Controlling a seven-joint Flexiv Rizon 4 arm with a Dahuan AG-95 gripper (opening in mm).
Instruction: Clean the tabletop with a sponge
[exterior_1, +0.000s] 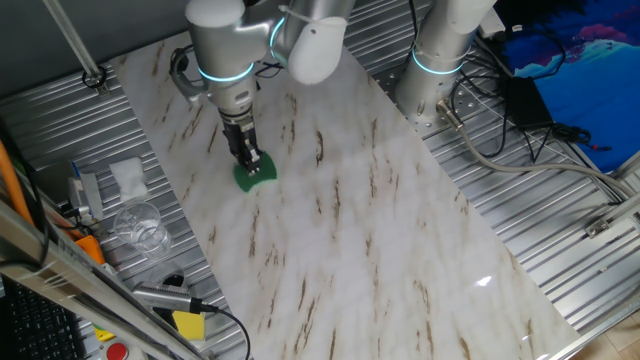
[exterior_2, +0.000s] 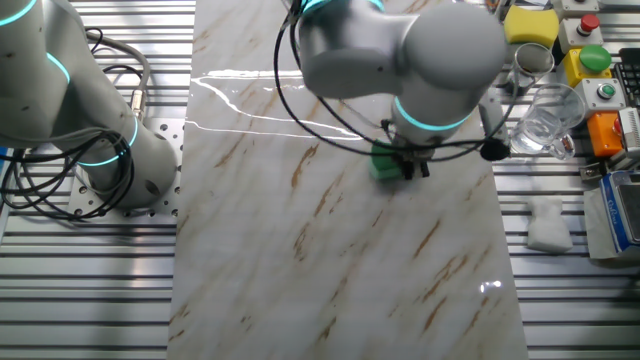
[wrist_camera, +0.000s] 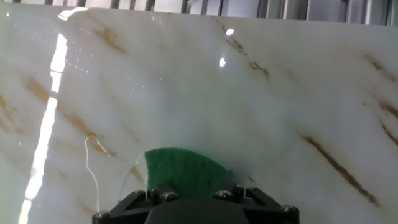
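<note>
One fixed view: the pincer points straight down onto the green sponge, which lies flat on the marble-look table toward its far left part. The fingers look closed narrow on one end of the sponge, and green shows out to the near and right of them. On the ribbed metal to the left lie a crumpled white tissue, a clear plastic cup and, nearer, a yellow block.

The other fixed view: the arm's bulky wrist hides most of the pincer; only a corner of the sponge shows beside it, pressed against the table. A streak of wet glare runs across the slab on the far side.

Hand view: the sponge fans out just beyond the pincer's black body, clamped by its near portion, with the glossy table ahead and a thin curved trace of liquid to the left.

The sponge looks soft and light, so it should squash and bend under pressure; gripping by one end, as here, leaves the rest free. The slab looks slippery when wet.
</note>
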